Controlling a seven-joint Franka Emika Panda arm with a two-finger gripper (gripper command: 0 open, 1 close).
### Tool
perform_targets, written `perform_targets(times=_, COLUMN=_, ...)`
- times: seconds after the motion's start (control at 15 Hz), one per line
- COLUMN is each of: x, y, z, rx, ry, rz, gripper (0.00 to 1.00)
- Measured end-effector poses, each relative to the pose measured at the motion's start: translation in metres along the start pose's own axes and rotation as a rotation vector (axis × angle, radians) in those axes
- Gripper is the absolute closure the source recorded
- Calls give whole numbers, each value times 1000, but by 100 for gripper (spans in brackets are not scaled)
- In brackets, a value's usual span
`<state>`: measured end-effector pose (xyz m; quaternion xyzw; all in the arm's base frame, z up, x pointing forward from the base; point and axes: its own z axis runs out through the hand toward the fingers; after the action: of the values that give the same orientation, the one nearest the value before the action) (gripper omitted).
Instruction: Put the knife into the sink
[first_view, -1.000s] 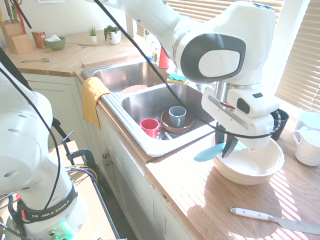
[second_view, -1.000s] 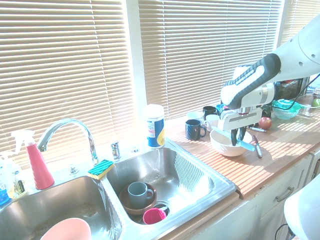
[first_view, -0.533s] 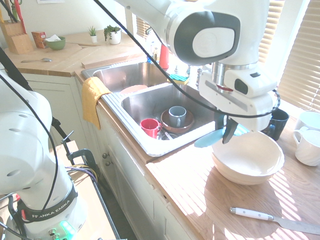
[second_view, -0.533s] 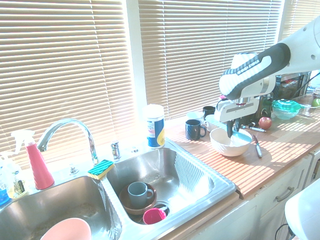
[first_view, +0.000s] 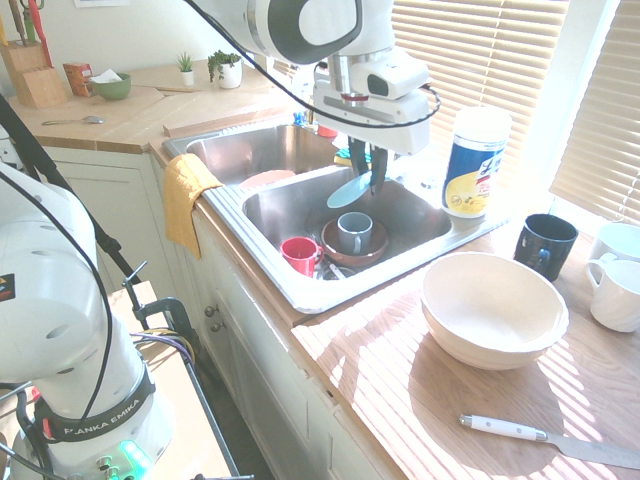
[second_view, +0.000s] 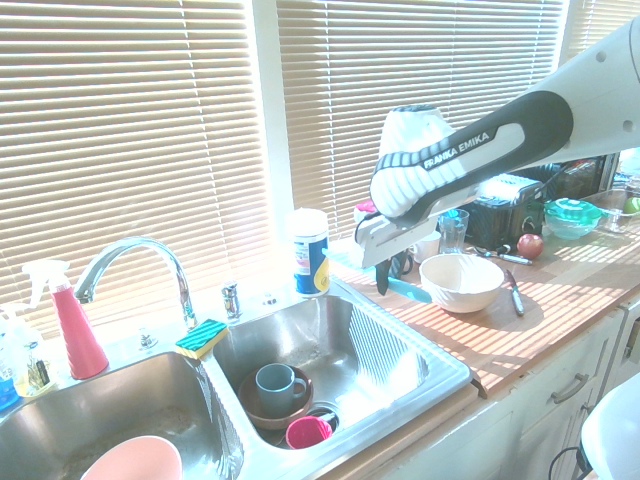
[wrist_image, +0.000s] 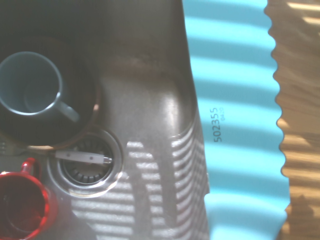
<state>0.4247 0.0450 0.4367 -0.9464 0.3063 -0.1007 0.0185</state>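
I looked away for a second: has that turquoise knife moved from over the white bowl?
Yes. The turquoise knife, clamped in the gripper, has travelled away from the white bowl and now hangs above the stainless-steel sink.

The near basin of the sink is crowded at its front: a grey mug sits in a brown bowl, with a red cup just beside it. The basin floor toward the tap side lies bare. A white canister stands at the rim's far corner, a sponge between the basins.
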Motion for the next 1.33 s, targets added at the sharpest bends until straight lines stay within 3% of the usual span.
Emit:
perform_targets(times=0.6, x=-28, y=-47, z=149, rx=-58, ry=-71, rz=-52, gripper=100)
perform_targets(times=1.33, x=-30, y=-41, z=252, rx=-168, ry=-151, rz=-61, gripper=100)
